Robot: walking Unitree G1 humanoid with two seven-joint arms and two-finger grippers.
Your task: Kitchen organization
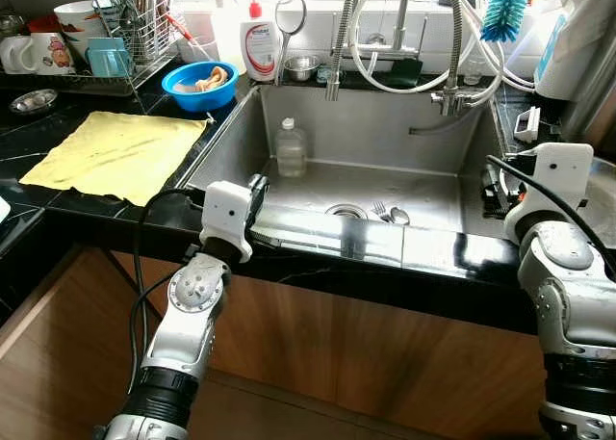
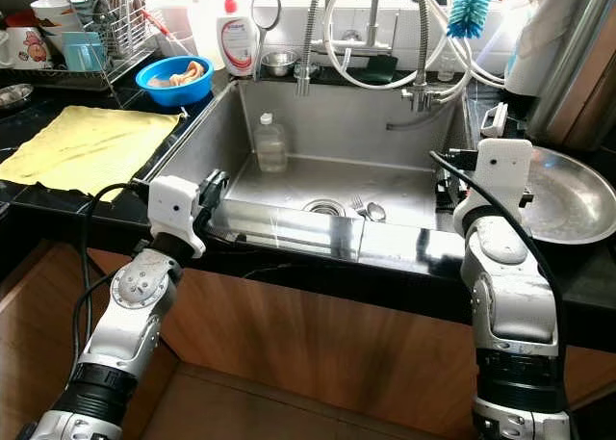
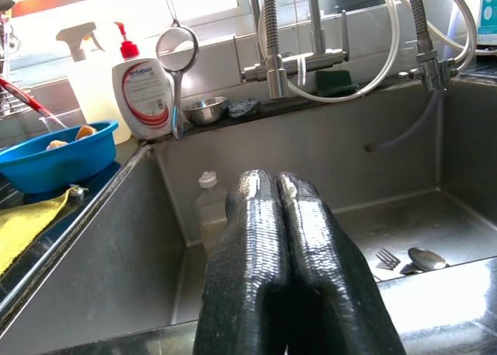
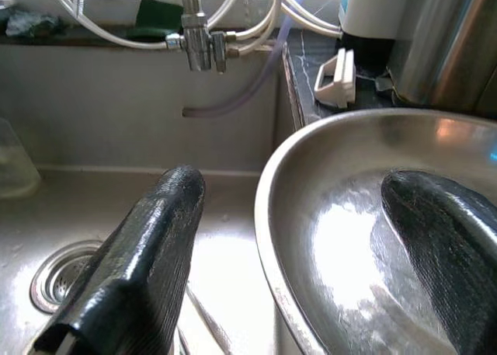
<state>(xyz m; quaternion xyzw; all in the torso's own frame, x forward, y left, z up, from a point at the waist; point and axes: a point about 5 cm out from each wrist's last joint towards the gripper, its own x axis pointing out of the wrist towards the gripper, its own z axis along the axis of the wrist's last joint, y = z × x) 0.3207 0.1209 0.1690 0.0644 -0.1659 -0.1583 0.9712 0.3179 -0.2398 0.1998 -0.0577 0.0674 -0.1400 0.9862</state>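
Steel basin (image 2: 577, 204) is seen on the black counter just right of the sink (image 2: 318, 122), its rim straddled by the right gripper (image 4: 299, 246): fingers spread wide, one finger (image 4: 147, 254) outside the rim over the sink side, the other (image 4: 443, 238) inside the basin. Whether either finger touches the metal cannot be told. No squeeze on the rim is visible.

Left gripper (image 3: 287, 262) is noted at the sink's front left corner, fingers pressed together with nothing between them, pointed across the sink.

Inside the sink, a clear plastic bottle (image 1: 291, 148) stands upright against the back wall, left of centre. A fork (image 1: 381, 210) and spoon (image 1: 399, 216) lie side by side just right of the drain (image 1: 345, 211).

Along the back ledge: a white pump bottle (image 1: 259, 47), a small steel bowl (image 1: 302, 67), a green sponge (image 3: 336, 60), and hoses looped around the faucet (image 1: 342, 36). A blue bottle brush (image 1: 506, 9) hangs at upper right.

Left counter: a blue bowl (image 1: 200, 86) with food in it, a yellow cloth (image 1: 115, 153) spread flat, and a dish rack (image 1: 125, 31) with mugs behind.
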